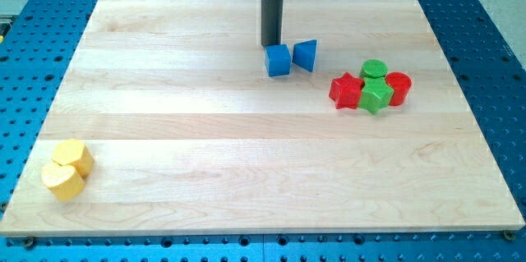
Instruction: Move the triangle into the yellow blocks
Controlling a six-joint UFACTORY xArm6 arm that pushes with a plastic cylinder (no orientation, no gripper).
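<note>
My tip (271,45), the lower end of the dark rod that serves as end effector, stands on the wooden desk (246,131) near the view's top, a little right of centre. It is a plain rod with nothing to spread or press together, and it pinches nothing. Right below the tip, touching or nearly touching it, sits the blue cube (279,60). Just to the right of that cube, with hardly a gap between them, lies the blue triangle (306,54), on the tip's right and slightly lower in the view.

Farther to the right and lower than the tip is a tight cluster: the red star (346,91) on its near side, the green cylinder (375,70) at the cluster's top, the green block (376,96) below it, shape unclear, and the red cylinder (399,87) on the far side.

Farthest from the tip, well apart at the view's bottom left, the two yellow blocks touch each other: one yellow block (73,156) above, the other yellow block (62,181) below it
</note>
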